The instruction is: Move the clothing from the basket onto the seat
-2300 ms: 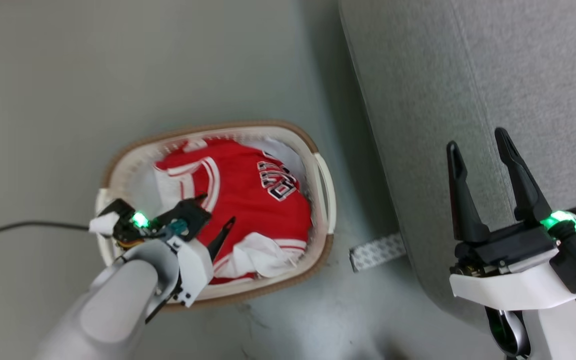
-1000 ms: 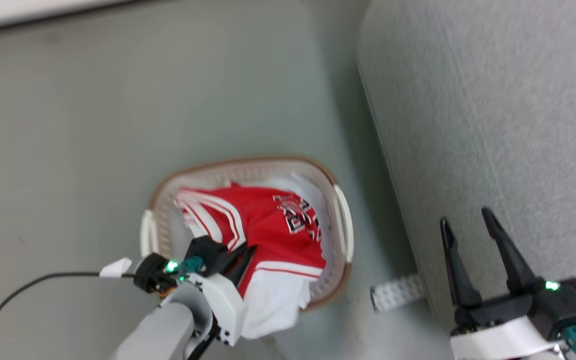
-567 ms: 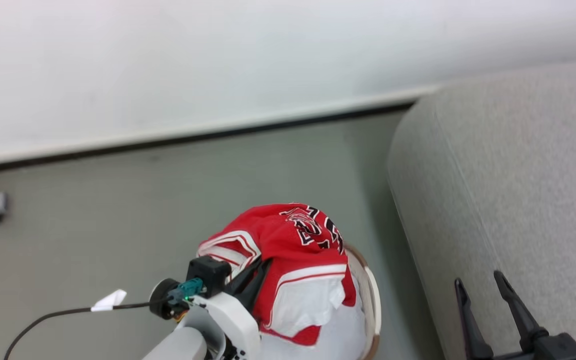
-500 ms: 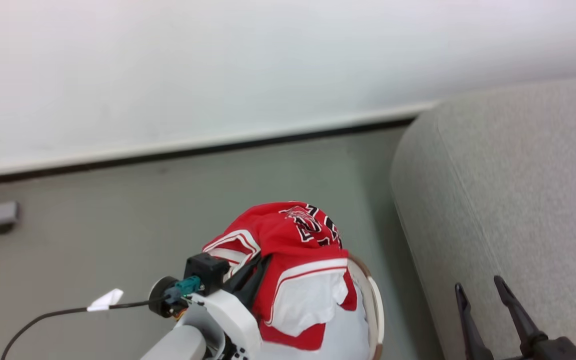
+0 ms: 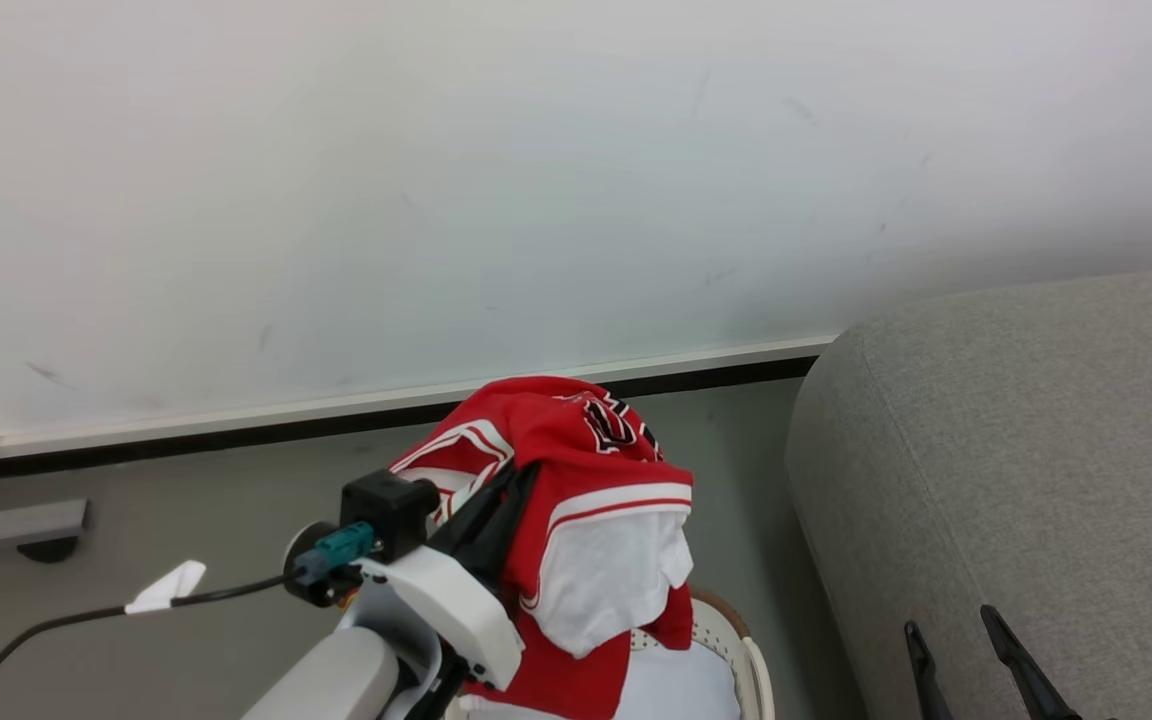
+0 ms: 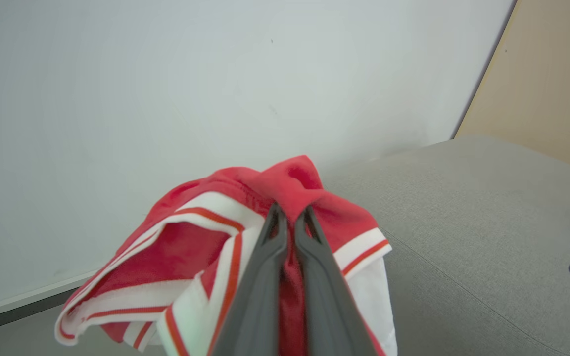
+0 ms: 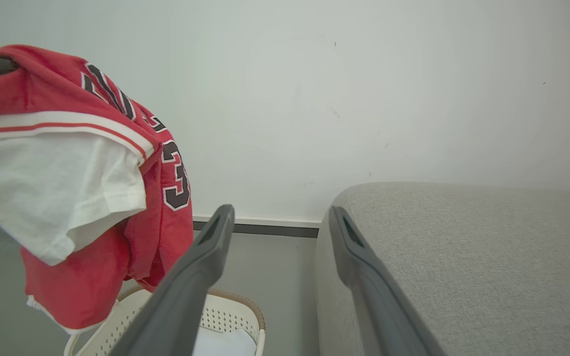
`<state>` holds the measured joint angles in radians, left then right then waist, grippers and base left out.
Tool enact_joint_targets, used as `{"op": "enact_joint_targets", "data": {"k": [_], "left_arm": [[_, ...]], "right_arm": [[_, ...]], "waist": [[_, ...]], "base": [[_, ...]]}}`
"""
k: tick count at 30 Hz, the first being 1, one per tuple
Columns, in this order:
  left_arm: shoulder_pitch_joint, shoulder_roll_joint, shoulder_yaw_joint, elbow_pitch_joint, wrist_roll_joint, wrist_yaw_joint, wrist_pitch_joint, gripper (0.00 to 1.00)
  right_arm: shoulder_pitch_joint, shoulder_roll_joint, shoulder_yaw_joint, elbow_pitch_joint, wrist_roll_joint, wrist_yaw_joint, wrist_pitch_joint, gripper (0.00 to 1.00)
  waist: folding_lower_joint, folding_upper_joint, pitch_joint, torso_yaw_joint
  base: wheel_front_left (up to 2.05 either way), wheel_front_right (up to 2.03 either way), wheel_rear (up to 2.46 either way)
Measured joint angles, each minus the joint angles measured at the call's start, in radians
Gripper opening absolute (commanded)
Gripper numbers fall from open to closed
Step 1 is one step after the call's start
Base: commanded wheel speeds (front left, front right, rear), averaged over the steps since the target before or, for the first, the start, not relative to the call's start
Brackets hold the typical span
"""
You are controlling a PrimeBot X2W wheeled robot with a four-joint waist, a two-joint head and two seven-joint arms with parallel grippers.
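Observation:
The clothing (image 5: 576, 450), a red jersey with striped trim and a white inner side, hangs in the air above the basket (image 5: 754, 660). My left gripper (image 5: 521, 475) is shut on a fold of it. In the left wrist view the two fingers (image 6: 265, 277) pinch the red cloth (image 6: 191, 242) at their tips. The jersey's lower hem (image 7: 67, 296) dangles just over the cream basket's brown rim (image 7: 245, 304). The light-grey seat (image 5: 1016, 480) stands to the right. My right gripper (image 7: 280, 212) is open beside the seat's edge (image 7: 463, 247), holding nothing; its fingertips (image 5: 1001, 635) peek up at the lower right.
A plain white cloth (image 7: 220, 341) lies in the basket. A pale wall with a dark baseboard (image 5: 236, 430) runs behind. A black cable (image 5: 56, 625) trails over the grey floor at left, near a low grey fixture (image 5: 6, 525).
The camera has tilted up towards the wall. My left gripper has lifted the jersey out of the basket and carried it higher. The right gripper stays open.

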<state>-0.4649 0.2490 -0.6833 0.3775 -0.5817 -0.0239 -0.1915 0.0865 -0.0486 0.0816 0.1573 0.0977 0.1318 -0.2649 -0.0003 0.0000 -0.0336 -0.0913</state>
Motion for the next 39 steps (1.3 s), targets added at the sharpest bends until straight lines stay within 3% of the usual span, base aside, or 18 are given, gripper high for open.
{"op": "enact_joint_targets", "data": {"k": [11, 17, 24, 30, 35, 39], "left_arm": [[0.0, 0.016, 0.003, -0.105, -0.007, 0.035, 0.042, 0.0], [-0.003, 0.006, -0.017, -0.126, -0.004, 0.042, 0.059, 0.0], [-0.017, -0.012, -0.051, -0.128, 0.005, 0.031, 0.07, 0.0], [-0.03, -0.036, -0.081, -0.121, 0.01, 0.015, 0.076, 0.0], [-0.043, -0.066, -0.107, -0.111, 0.01, 0.003, 0.077, 0.0], [-0.052, -0.092, -0.126, -0.1, 0.008, -0.013, 0.079, 0.0]], "right_arm": [[-0.011, -0.027, 0.082, -0.037, -0.016, 0.0, 0.0, 1.0], [-0.09, -0.154, 0.248, -0.031, 0.054, 0.0, 0.013, 1.0], [-0.281, -0.287, 0.427, -0.049, 0.169, 0.0, 0.141, 1.0], [-0.459, -0.358, 0.585, -0.001, 0.242, 0.0, 0.221, 1.0], [-0.591, -0.363, 0.715, 0.095, 0.313, 0.0, 0.247, 1.0], [-0.675, -0.324, 0.835, 0.21, 0.385, 0.0, 0.254, 1.0]], "waist": [[0.0001, 0.0001, -0.017, -0.007], [0.0002, 0.0, -0.019, -0.007], [0.0002, 0.0, -0.016, -0.003], [0.0003, 0.0, -0.015, 0.014], [0.0004, 0.0, -0.017, 0.033], [0.0004, 0.0, -0.021, 0.042]], "base": [[0.0, 0.0, 0.0], [0.0, 0.0, 0.0], [0.0, 0.0, 0.0], [0.0, 0.0, 0.0], [0.0, 0.0, 0.0], [0.0, 0.0, 0.0]]}}
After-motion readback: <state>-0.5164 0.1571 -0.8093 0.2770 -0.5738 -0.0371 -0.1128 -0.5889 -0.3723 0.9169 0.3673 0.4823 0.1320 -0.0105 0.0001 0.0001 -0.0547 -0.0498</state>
